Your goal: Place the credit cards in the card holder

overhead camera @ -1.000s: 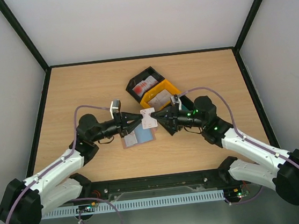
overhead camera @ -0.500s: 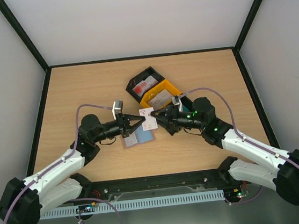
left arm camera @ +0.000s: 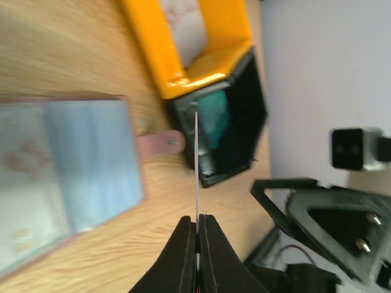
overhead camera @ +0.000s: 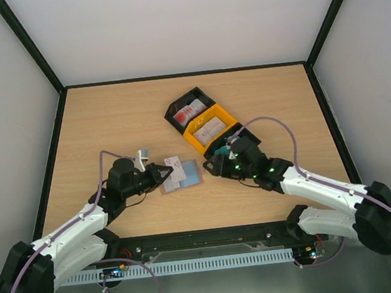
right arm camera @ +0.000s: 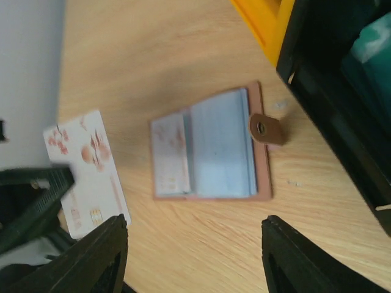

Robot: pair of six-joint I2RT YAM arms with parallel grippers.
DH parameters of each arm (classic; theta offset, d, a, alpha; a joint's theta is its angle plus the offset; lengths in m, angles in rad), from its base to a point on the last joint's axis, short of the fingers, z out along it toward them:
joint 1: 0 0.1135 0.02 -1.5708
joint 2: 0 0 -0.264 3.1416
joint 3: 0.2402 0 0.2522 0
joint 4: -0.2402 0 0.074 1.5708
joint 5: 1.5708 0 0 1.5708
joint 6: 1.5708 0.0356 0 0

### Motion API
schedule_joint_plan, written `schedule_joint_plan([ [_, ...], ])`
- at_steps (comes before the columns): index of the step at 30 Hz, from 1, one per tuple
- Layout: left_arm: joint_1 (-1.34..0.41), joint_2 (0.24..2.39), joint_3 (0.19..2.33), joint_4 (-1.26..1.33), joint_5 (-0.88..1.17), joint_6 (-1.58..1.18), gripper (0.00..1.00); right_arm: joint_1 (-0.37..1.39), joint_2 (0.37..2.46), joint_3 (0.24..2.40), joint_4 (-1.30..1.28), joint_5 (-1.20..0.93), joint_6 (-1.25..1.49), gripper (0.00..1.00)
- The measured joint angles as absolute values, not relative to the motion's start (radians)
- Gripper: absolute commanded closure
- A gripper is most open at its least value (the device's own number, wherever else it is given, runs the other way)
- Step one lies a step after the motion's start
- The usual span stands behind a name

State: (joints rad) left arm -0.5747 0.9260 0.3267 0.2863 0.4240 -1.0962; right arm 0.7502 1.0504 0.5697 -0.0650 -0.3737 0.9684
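Note:
The card holder [overhead camera: 189,176] lies open on the table, its blue-grey pockets [right arm camera: 217,143] facing up and its brown snap tab [right arm camera: 266,129] on the right. My left gripper [overhead camera: 166,170] is shut on a white credit card with red marks [overhead camera: 175,165], which it holds above the left part of the holder. In the left wrist view this card [left arm camera: 197,159] shows edge-on between the shut fingertips [left arm camera: 197,227]. My right gripper [overhead camera: 210,164] stands open just right of the holder, with nothing between its fingers [right arm camera: 98,256]. The held card [right arm camera: 88,174] shows flat in the right wrist view.
A black tray [overhead camera: 178,116] with a red-and-white card [overhead camera: 191,109] sits at the back. An orange tray [overhead camera: 229,120] holding a pale card [overhead camera: 209,129] is beside it. Another black tray [left arm camera: 250,116] with a teal card [left arm camera: 215,119] lies under my right arm.
My right gripper has opened, let go of the white card and drawn back. My left gripper has closed on the card and carried it left and nearer, over the left part of the holder.

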Motion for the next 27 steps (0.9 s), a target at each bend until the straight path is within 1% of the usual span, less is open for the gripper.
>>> schedule_joint_plan([
  [6, -0.504, 0.991, 0.293, 0.265, 0.408, -1.006, 0.98, 0.936, 1.237, 0.671, -0.143, -0.171, 0.838, 0.43],
  [11, -0.484, 1.083, 0.289, 0.297, 0.413, -0.953, 0.98, 1.017, 1.441, 0.793, -0.179, -0.038, 0.762, 0.47],
  [16, -0.459, 1.16, 0.285, 0.332, 0.437, -0.908, 0.98, 1.034, 1.599, 0.873, -0.202, 0.031, 0.712, 0.48],
  [21, -0.435, 1.214, 0.285, 0.355, 0.45, -0.88, 0.98, 1.035, 1.685, 0.892, -0.22, 0.062, 0.681, 0.5],
  [27, -0.426, 1.262, 0.284, 0.391, 0.472, -0.871, 0.98, 1.035, 1.718, 0.904, -0.231, 0.091, 0.681, 0.6],
])
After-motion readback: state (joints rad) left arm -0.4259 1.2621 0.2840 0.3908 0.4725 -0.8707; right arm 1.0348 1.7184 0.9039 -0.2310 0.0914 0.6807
